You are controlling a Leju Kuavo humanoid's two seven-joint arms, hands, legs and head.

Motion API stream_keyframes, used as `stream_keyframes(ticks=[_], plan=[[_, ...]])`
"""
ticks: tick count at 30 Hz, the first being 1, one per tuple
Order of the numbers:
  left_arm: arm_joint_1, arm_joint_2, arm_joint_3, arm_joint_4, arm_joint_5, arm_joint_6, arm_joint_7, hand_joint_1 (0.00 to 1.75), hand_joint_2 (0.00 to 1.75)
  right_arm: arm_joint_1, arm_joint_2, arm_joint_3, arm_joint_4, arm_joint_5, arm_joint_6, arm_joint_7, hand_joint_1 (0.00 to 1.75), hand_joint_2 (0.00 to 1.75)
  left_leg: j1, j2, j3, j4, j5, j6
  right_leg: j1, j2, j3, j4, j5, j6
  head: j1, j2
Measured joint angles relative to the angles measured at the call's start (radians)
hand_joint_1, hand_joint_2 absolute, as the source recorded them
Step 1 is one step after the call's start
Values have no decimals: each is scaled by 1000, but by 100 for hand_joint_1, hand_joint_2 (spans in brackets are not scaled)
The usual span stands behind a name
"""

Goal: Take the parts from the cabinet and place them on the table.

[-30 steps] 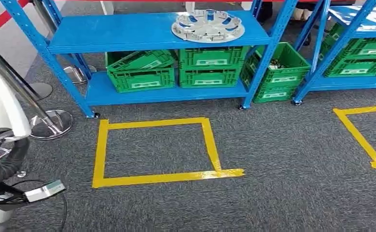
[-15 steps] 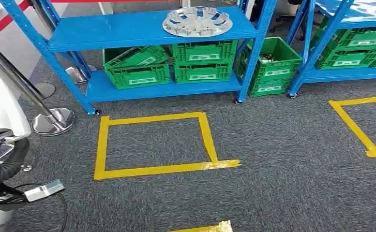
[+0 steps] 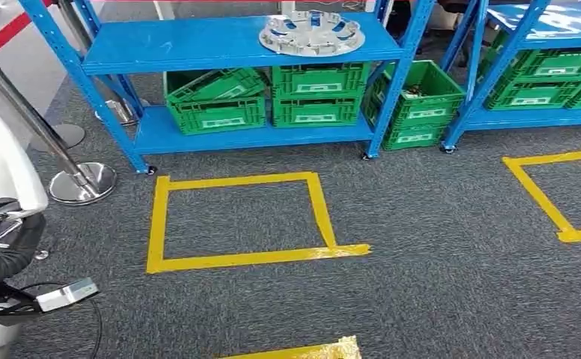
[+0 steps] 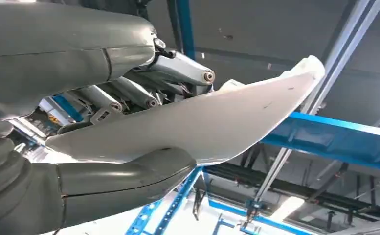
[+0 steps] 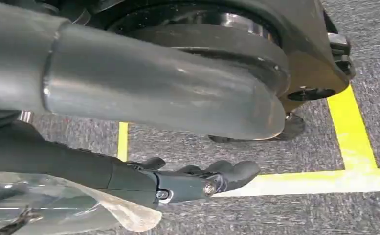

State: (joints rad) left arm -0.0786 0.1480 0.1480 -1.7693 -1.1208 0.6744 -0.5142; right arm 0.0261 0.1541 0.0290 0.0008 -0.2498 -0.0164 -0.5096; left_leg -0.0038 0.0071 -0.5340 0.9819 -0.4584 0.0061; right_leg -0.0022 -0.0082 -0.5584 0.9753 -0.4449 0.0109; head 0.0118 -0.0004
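Head view: the round silver slotted metal part [image 3: 312, 34] lies on the far blue steel cabinet [image 3: 235, 45], beyond a yellow tape square [image 3: 235, 221].

Left wrist view: the left hand [image 4: 129, 127] grasps a white curved panel [image 4: 217, 122].

Right wrist view: the right hand [image 5: 192, 178] is loosely curled, holding nothing I can make out.

Approach step, I judge; next, close in on the shelf.

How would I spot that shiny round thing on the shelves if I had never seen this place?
Find the blue rack facing the yellow taped square on the carpet. On its upper shelf, toward the right end, lies the round silver part. It is the one metallic disc there; everything below it is green crates.
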Motion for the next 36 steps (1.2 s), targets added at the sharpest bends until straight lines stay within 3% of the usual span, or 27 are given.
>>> stream_keyframes(ticks=[13, 19, 21, 22, 23, 25, 26, 27, 28, 29, 30, 31, 32, 33, 34, 36], plan=[[-1, 8, -5, 0, -3, 0, 2, 175, 175, -1, 0, -14, 0, 2, 3, -6, 0, 0, -1, 0, -9, 4, 5, -1, -1, 0, -8, 2, 7, 4, 0, 0], [-1, 10, -5, 0, -1, 0, -9, 175, 175, -1, 0, -19, 0, 3, 4, -7, 0, 0, -2, -1, -18, 10, 10, 8, -2, -1, -12, 1, 16, 14, 0, 0], [-2, 10, -5, 0, 0, 0, -13, 175, 175, -1, 0, -21, 0, 3, 4, -7, 0, 0, 6, 1, -16, -6, 29, 20, -2, -1, -16, 3, 16, 22, 0, 0], [-3, 10, -5, 0, 0, 0, -13, 175, 175, -1, 0, -22, 0, 3, 4, -8, 0, 0, 7, 4, -19, -10, 34, 24, -3, 4, -32, 20, -12, 24, 0, 0], [-5, 9, -5, 0, 0, 0, -13, 175, 175, -1, 0, -23, 0, 3, 4, -8, 0, 0, 8, 4, -25, -10, 38, 29, -2, 6, -50, 72, -59, 27, 4, 0], [-5, 9, -5, 0, -1, 0, -13, 175, 175, -1, -2, -24, 0, 3, 4, -8, 0, 0, 7, 4, -42, -9, 46, 29, -6, 7, -118, 245, -151, 31, 9, 0], [-5, 9, -5, 0, -1, 0, -13, 175, 175, -1, -2, -24, 0, 4, 4, -8, 0, 0, 7, 4, -51, -8, 51, 27, -6, 7, -142, 315, -180, 34, 9, 0], [-4, 9, -5, 1, -1, 0, -13, 175, 175, -1, -2, -25, 0, 5, 4, -8, 0, 0, 8, 4, -59, -8, 57, 25, -8, 6, -141, 332, -179, 36, 9, 0], [-4, 8, -6, 2, -2, 0, -13, 175, 175, -1, -3, -26, 0, 5, 4, -8, 0, 0, 9, 4, -66, -6, 61, 21, -10, 6, -113, 297, -155, 37, 9, 0], [-4, 8, -6, 2, -1, 0, -13, 175, 175, -1, -3, -27, 0, 5, 4, -8, 0, 0, 11, 4, -72, -3, 64, 16, -11, 6, -64, 221, -119, 37, 9, 0], [-4, 8, -6, 2, -1, 0, -13, 175, 175, -2, -3, -27, 0, 5, 4, -8, 0, 0, 15, 3, -79, 2, 67, 11, -13, 6, 4, 112, -82, 38, 9, 0], [-5, 8, -6, 2, -1, 0, -13, 175, 175, -4, -4, -28, 0, 5, 4, -8, 0, 0, 16, 3, -85, 9, 70, 6, -17, 7, 62, 13, -82, 41, 10, 0], [-3, 8, -6, 2, -2, 0, -12, 175, 175, -6, -4, -29, 0, 6, 5, -8, 0, 0, 14, 1, -90, 9, 76, -3, -6, 15, 71, 24, -77, 29, 10, 0], [-6, 8, -7, 2, -1, 0, -12, 175, 175, -5, -4, -29, 0, 6, 5, -10, 0, 0, 13, 1, -89, 12, 79, -8, -8, 21, 59, 26, -65, 17, 8, 0], [-7, 8, -7, 2, -2, 0, -11, 175, 175, -6, -5, -29, 0, 6, 5, -10, 0, 0, 14, 0, -92, 16, 83, -15, -6, 21, 45, 21, -75, 10, 7, 0], [-6, 9, -8, 2, -2, 0, -10, 175, 175, -5, -5, -29, 0, 6, 5, -10, 0, 0, 16, -1, -94, 12, 89, -28, -8, 19, 36, 21, -69, -9, 6, 0]])
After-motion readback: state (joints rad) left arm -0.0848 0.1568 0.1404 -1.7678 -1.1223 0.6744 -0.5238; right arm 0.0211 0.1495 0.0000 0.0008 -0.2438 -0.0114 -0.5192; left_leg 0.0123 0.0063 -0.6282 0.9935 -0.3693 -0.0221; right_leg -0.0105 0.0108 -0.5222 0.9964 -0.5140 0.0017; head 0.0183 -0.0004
